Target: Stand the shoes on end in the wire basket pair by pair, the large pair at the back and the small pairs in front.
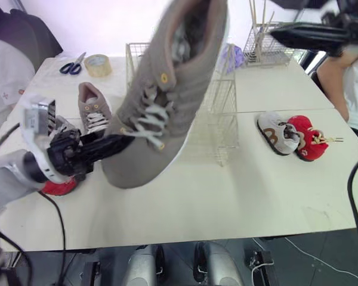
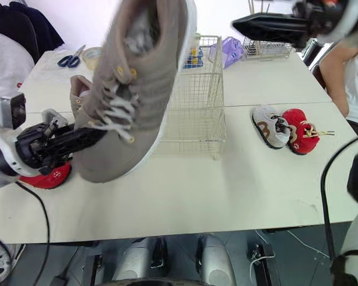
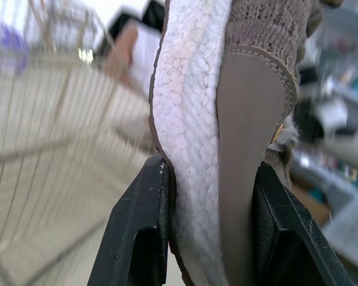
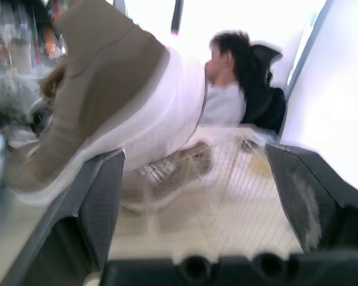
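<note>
Taupe knit sneaker with white sole (image 1: 167,89) clamped by left gripper (image 1: 120,143), aloft before cream wire basket (image 2: 197,101). Right gripper (image 4: 196,156) raised high, fingers spread wide.

No lettering can be read here.
The large taupe lace-up sneaker (image 1: 167,101) bears no legible brand; the brown mark on the side of the small grey shoe (image 1: 277,134) is too small to read.

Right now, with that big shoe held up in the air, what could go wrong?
The left gripper pinches the tan shoe only near its toe end, so the raised heel could swing or slip free. Lowered carelessly, it might snag the wire basket rim or knock the other tan shoe on the table.
</note>
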You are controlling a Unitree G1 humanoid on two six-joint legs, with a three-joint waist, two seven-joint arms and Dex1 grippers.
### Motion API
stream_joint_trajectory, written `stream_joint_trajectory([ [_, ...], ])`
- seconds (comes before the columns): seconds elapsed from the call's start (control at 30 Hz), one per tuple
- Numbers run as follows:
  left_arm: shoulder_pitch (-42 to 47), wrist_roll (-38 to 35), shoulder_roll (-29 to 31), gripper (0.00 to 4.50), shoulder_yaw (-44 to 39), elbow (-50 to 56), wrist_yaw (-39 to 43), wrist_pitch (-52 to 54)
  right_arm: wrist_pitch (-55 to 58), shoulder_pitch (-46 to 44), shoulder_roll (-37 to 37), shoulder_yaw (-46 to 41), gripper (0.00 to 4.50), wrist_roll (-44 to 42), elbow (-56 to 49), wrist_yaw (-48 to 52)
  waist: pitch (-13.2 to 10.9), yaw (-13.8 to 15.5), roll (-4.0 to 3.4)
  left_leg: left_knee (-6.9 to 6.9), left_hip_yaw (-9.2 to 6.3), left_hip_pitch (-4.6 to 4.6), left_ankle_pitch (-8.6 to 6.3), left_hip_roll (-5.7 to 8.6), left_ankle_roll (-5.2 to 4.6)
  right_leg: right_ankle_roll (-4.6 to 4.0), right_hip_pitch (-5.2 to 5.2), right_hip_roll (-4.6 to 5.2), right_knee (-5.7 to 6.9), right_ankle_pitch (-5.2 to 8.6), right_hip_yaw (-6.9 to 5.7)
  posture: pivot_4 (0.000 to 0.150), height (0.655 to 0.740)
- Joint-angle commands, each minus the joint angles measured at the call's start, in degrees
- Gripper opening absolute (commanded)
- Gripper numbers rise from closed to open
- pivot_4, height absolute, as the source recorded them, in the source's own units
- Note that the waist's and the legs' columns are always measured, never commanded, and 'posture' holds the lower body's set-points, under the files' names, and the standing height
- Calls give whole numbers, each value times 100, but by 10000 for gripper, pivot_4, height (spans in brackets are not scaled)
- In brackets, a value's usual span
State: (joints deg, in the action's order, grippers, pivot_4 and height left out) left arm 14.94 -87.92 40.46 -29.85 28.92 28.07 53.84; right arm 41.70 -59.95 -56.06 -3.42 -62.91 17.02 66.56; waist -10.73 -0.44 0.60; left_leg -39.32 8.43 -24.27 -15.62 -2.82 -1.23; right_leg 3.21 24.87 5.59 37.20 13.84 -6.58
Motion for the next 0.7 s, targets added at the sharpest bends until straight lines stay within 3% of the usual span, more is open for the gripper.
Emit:
stream_joint_trajectory([
  [0.03,433,-97,-342,12775,258,291,-407,-629,938,801,593,-829,41526,-1250,-1260,-1260,-2,-20,-8,1,0,4,2,0,1,-1,-1,-2,5,-2,0,1500,7400],
  [0.13,661,-20,-640,12775,531,220,-520,-871,1174,1267,1219,-1045,41526,-1782,-1965,-2101,-5,-24,-18,5,-1,13,6,-1,8,-2,1,-8,17,-2,1,1500,7400],
  [0.3,938,288,-929,12775,977,18,-362,-1085,1274,1216,2074,-991,41526,-2417,-2555,-3050,-3,-5,-14,6,-3,11,8,-1,10,-1,0,-35,13,-1,4,1500,7400],
  [0.7,1009,604,-1026,12775,1316,-49,-193,-1231,1396,867,2469,-746,41526,-2174,-2425,-3161,-2,-15,-12,4,-6,8,5,-1,4,2,-4,-40,4,-3,5,1500,7400],
])
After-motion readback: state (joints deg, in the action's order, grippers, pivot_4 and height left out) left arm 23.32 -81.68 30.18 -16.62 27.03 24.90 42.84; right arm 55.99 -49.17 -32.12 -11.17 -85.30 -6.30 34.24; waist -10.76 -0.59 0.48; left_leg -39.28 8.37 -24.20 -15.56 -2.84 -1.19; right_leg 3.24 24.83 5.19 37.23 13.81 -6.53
